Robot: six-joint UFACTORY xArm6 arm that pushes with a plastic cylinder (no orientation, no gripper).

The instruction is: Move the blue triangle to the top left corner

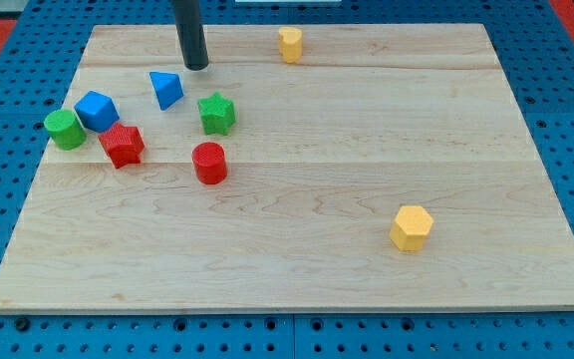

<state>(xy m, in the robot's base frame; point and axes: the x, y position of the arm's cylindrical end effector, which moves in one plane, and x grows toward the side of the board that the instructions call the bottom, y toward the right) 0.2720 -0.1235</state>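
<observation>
The blue triangle (166, 89) sits in the upper left of the frame, on the wooden board (307, 259), a little in from the board's top left corner. The board between it and that corner is bare. Just to its right and slightly lower is a green star (216, 113), near but not touching. To its left lies a blue cube (96, 110), with a green cylinder (65, 129) pressed against the cube's lower left side. A red star (123, 145) sits just below the cube, seemingly touching it. A red cylinder (209, 163) stands lower, toward the middle left, apart from the rest. A small yellow block (289, 44) rests near the board's top edge at centre, and a yellow hexagonal block (412, 227) lies well apart at lower right.

The dark rod comes down from the top of the frame, nearly upright. My tip (197, 67) rests on the board just above and right of the triangle, close but with a gap showing. It has no fingers to spread or pinch; it holds nothing.
</observation>
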